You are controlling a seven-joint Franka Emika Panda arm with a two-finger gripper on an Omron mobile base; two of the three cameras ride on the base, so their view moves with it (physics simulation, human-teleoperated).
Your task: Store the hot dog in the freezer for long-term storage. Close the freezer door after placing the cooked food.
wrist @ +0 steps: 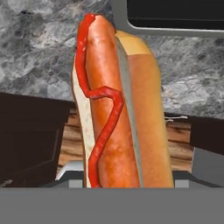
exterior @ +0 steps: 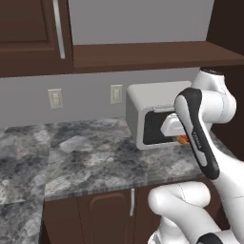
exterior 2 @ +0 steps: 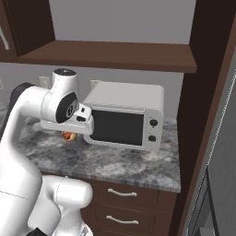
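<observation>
The pincer point(exterior: 180, 138) is holding the hot dog point(wrist: 118, 105) lengthwise ahead of it, risking a slip or a knock against the microwave point(exterior 2: 126, 117) just beside it.

The left base view looks forward and down from behind the arm at the counter point(exterior: 90, 157) and microwave point(exterior: 147, 112). The right base view sees the same microwave point(exterior 2: 126, 117) and counter point(exterior 2: 115, 163) from the other side. The hand view looks along the gripper, very close on the hot dog point(wrist: 118, 105), counter beyond.
</observation>
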